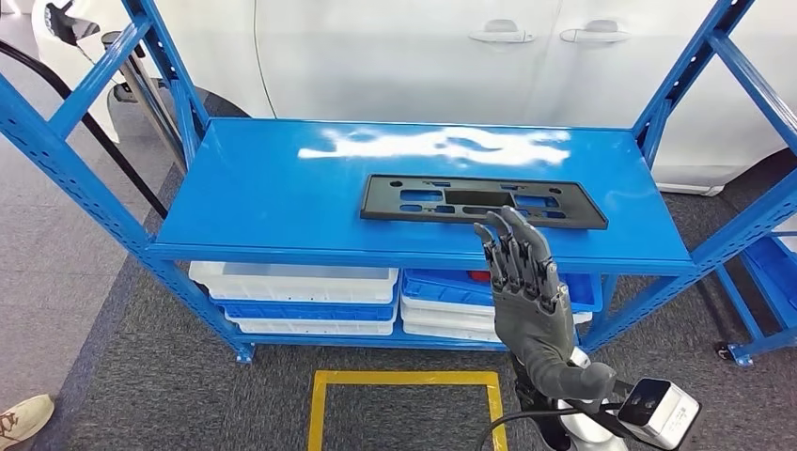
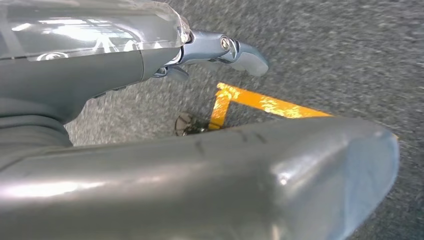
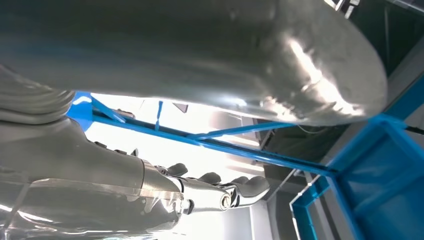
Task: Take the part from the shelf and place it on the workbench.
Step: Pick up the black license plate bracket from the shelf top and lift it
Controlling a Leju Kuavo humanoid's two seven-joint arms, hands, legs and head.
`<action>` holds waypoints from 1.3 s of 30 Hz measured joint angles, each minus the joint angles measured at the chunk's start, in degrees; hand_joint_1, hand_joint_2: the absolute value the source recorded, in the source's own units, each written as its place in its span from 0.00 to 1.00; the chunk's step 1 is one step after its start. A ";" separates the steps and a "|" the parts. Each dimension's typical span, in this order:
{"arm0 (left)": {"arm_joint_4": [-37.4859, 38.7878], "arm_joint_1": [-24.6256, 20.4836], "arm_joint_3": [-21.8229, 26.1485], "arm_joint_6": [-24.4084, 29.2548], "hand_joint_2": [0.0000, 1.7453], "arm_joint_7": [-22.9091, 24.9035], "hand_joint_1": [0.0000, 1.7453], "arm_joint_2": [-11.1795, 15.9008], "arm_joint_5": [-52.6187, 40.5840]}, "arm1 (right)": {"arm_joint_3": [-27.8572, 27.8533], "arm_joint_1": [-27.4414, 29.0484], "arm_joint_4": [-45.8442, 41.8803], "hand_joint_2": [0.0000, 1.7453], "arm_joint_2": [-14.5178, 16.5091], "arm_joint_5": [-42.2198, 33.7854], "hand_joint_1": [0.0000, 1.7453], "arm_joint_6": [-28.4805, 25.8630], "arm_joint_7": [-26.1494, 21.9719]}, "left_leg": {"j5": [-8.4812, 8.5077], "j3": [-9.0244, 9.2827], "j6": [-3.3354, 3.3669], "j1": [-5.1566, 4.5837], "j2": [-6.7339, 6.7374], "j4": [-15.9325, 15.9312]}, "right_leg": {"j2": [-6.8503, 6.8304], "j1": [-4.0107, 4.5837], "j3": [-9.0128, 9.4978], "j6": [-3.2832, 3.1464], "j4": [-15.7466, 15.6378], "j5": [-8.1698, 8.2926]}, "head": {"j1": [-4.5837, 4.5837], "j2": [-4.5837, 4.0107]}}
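The blue shelf point(image 1: 282, 188) stands directly ahead, its top deck bounded by a straight near lip and by slanted blue uprights at the left and right ends. The part point(image 1: 484, 201), a flat black panel with several rectangular cut-outs, lies flat on that deck, right of centre and close to the near lip. Its long axis runs left to right, roughly parallel to the near edge, with the right end angled slightly nearer. The deck to the left of the part and behind it is open blue surface carrying a bright reflection. A white car body point(image 1: 404, 56) with two door handles stands just beyond the far edge. The right robot hand point(image 1: 526, 282) is raised in front of the near lip, fingers extended upward and slightly apart, holding nothing; its fingertips point(image 1: 503, 225) overlap the part's near edge in the head view, but contact cannot be confirmed. In the right wrist view the same fingers lie straight against a bright white background. The left robot hand point(image 2: 220, 52) hangs over grey carpet point(image 2: 325, 45); one finger shows straight, but whether the hand is open or closed cannot be told. Below the deck, white and blue trays point(image 1: 296, 296) are stacked on the lower level. Yellow floor tape point(image 1: 404, 381) marks a square on the carpet just near of the shelf. A shoe point(image 1: 21, 420) shows at the near left.
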 joint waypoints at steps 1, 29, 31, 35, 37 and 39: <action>0.00 0.00 -0.01 0.04 0.00 0.05 0.00 0.01 -0.02 | 0.01 0.07 0.24 0.00 0.00 -0.02 0.00 0.11 -0.01 | -0.38 0.35 0.15 -0.03 -0.01 0.01 | -0.01 0.00 -2.65 0.02 3.78 -1.50 | 0.00 0.00; 0.24 0.99 -0.26 3.45 0.00 2.87 0.00 -0.32 -0.76 | 4.58 -2.21 12.54 0.00 0.23 20.25 0.00 -17.23 0.06 | 1.01 -0.15 -0.44 -0.12 -0.01 -0.63 | 0.20 0.60 1.13 -1.16 -5.81 2.56 | -0.04 0.00; 0.24 1.01 -0.25 3.56 0.00 2.77 0.00 -0.36 -0.80 | 5.42 -2.54 14.15 0.00 -0.10 28.64 0.00 -24.98 0.14 | 0.88 0.18 -0.11 0.01 0.02 -0.93 | 0.09 0.26 -2.70 -0.67 1.03 -0.56 | -0.04 0.00; 0.25 1.22 -0.23 3.59 0.00 2.75 0.00 -0.39 -1.02 | 6.74 -2.42 16.44 0.50 -0.68 34.27 0.00 -30.10 0.38 | 0.12 0.65 -0.32 0.09 -0.06 -0.62 | -0.08 -0.53 -6.57 0.10 4.82 1.32 | -0.04 0.00; 0.25 1.28 -0.23 3.57 0.00 2.76 0.00 -0.45 -1.19 | 7.19 -2.47 17.08 1.00 -0.87 37.83 0.00 -33.20 1.04 | -0.52 1.07 -0.84 0.09 -0.12 -0.17 | -0.26 -0.82 -3.48 0.21 -2.70 5.69 | -0.04 0.00; 0.24 1.24 -0.23 3.56 0.00 2.78 0.00 -0.48 -1.49 | 7.63 -2.46 17.91 1.00 -1.03 44.42 0.00 -38.99 3.44 | -1.01 1.11 -1.50 -0.09 -0.17 0.26 | -0.23 -0.79 -1.72 -0.22 -7.04 7.22 | -0.05 0.00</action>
